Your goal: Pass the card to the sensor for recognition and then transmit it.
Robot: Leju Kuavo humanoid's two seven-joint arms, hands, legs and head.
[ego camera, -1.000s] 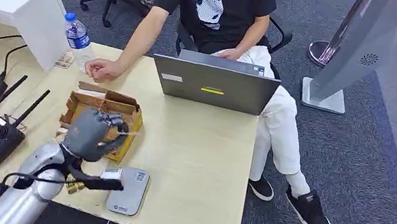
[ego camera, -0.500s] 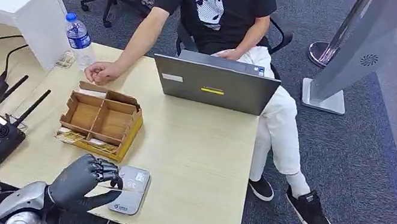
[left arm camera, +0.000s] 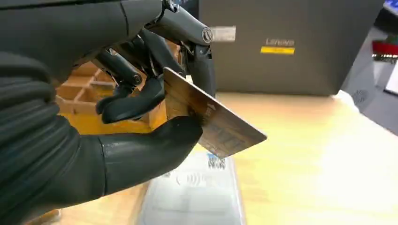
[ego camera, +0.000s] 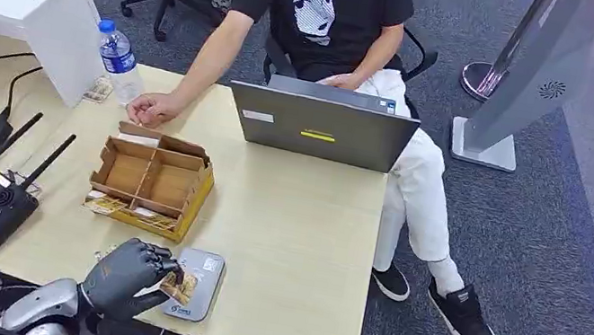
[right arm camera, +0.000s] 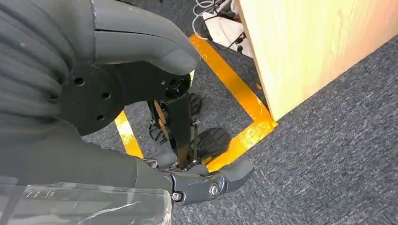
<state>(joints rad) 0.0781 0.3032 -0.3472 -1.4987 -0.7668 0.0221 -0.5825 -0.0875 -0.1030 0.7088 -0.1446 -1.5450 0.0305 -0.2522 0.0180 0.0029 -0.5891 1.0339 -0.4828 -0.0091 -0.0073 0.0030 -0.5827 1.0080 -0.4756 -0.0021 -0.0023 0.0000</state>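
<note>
Card (ego camera: 178,285) above sensor (ego camera: 196,283), tabletop.

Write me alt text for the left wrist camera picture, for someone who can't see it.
The robot's left hand pinches a brown card just above a grey card reader on a light wooden table. Behind stand an open dark laptop and a cardboard box.

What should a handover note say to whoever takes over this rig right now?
Left hand pinches the card between thumb and fingers, just above the grey card reader at the table's near edge. Right hand hangs by the table, open and empty.
Done: card picked up and brought to the reader.
Left: confirm the read, then pass the card on, probably to the person seated behind the laptop.
</note>
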